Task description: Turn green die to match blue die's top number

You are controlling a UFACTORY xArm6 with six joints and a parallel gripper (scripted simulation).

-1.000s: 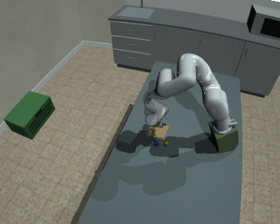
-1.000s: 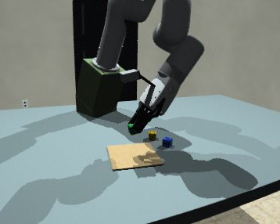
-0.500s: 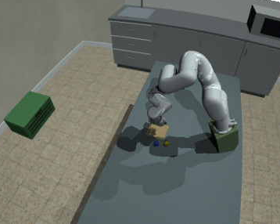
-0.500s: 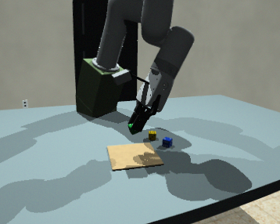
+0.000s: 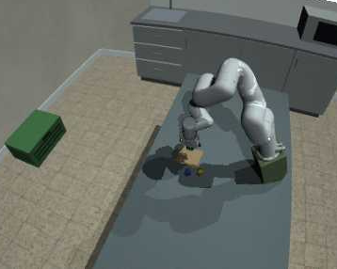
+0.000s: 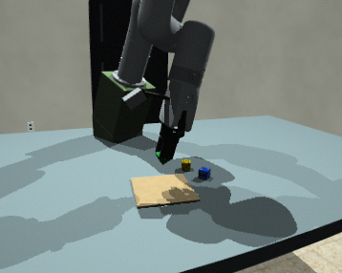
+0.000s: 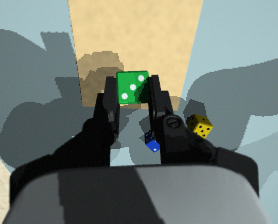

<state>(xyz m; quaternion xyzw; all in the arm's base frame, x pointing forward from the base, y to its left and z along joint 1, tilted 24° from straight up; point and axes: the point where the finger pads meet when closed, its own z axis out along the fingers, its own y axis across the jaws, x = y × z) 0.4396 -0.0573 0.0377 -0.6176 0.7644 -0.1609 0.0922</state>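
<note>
My gripper [image 7: 133, 89] is shut on the green die [image 7: 132, 88], which shows three white pips toward the wrist camera. In the exterior view the gripper [image 6: 163, 158] holds the green die [image 6: 160, 158] well up in the air, over the tan mat [image 6: 163, 190]. The blue die [image 6: 204, 173] and the yellow die [image 6: 186, 164] lie on the table to the right of the mat, off it. In the wrist view the blue die [image 7: 152, 143] is partly hidden by a finger and the yellow die [image 7: 200, 125] lies to its right. The mat [image 7: 136, 47] lies ahead.
The arm's green base block [image 6: 117, 106] stands behind the mat at the table's back. In the top view the mat [image 5: 189, 156] is near the table's left edge, with a counter and a microwave [image 5: 322, 26] beyond.
</note>
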